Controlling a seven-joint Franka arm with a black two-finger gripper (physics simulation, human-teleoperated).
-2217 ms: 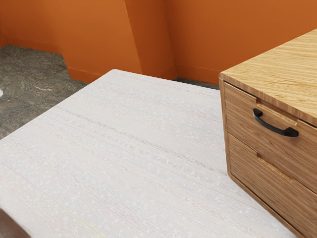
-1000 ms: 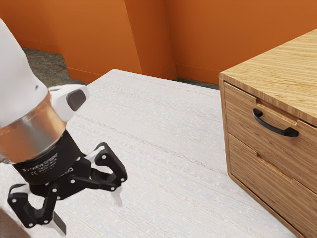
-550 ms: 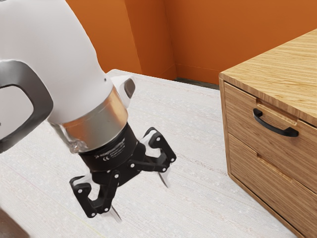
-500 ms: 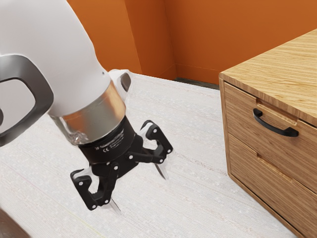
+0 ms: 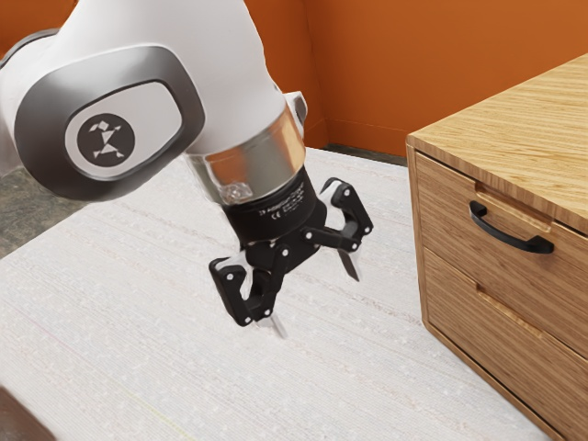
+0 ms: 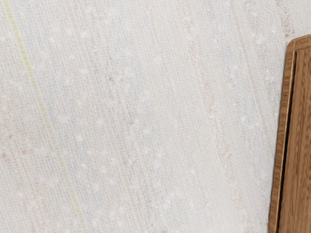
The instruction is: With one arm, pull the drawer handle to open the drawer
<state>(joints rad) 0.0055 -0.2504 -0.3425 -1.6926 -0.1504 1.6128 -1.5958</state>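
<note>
Your jaws are hanging wide open and empty above the counter (image 5: 138, 303), well short of the drawer (image 5: 457, 213), whose black handle (image 5: 507, 238) is sitting untouched.

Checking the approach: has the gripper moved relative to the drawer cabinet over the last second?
Yes. The gripper has moved toward the exterior view's right and upward, closer to the cabinet. It is open and short of the black handle.

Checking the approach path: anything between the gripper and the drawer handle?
Nothing visible. The open gripper hangs over the table, and the handle sits on the cabinet's top drawer, toward the exterior view's right. Only open air lies between them. The table in front of the drawer is bare too.
</note>
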